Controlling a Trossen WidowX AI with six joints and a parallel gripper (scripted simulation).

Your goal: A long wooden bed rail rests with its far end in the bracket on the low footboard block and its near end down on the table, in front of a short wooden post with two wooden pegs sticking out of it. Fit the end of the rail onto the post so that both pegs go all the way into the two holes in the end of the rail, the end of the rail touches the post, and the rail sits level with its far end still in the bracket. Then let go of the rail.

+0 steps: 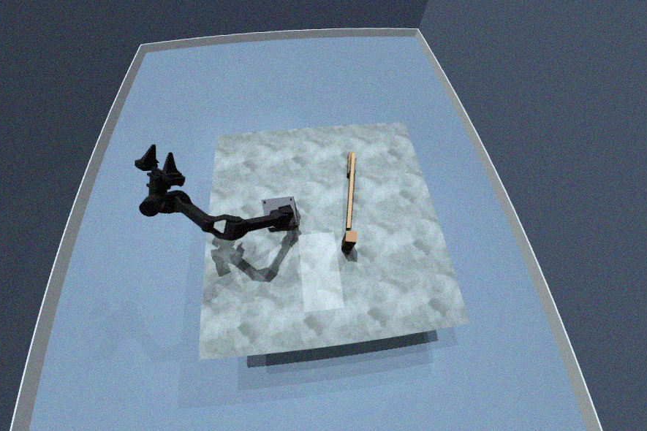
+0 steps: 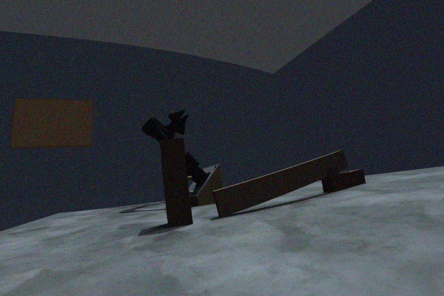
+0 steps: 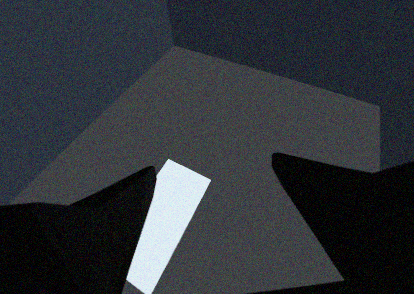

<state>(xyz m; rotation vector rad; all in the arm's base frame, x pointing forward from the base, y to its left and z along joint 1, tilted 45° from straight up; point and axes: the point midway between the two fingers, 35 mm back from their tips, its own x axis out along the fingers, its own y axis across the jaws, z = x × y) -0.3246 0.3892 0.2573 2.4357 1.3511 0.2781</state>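
The rail (image 1: 350, 193) (image 2: 281, 179) slopes from the footboard block (image 1: 349, 172) (image 2: 348, 179), where its far end sits in the bracket (image 2: 329, 179), down to the surface (image 1: 384, 284) (image 2: 299, 251). Its near end lies just beside the post (image 1: 351, 237) (image 2: 176, 181); pegs and holes cannot be made out. The fingers (image 1: 161, 148) (image 2: 185, 113) are spread, with nothing between them, well apart from the rail at the left. The step in hand is judged to be the approach: the fingers should straddle the rail squarely near its low end, leaving room before the post, so that lifting does not drag the far end out.
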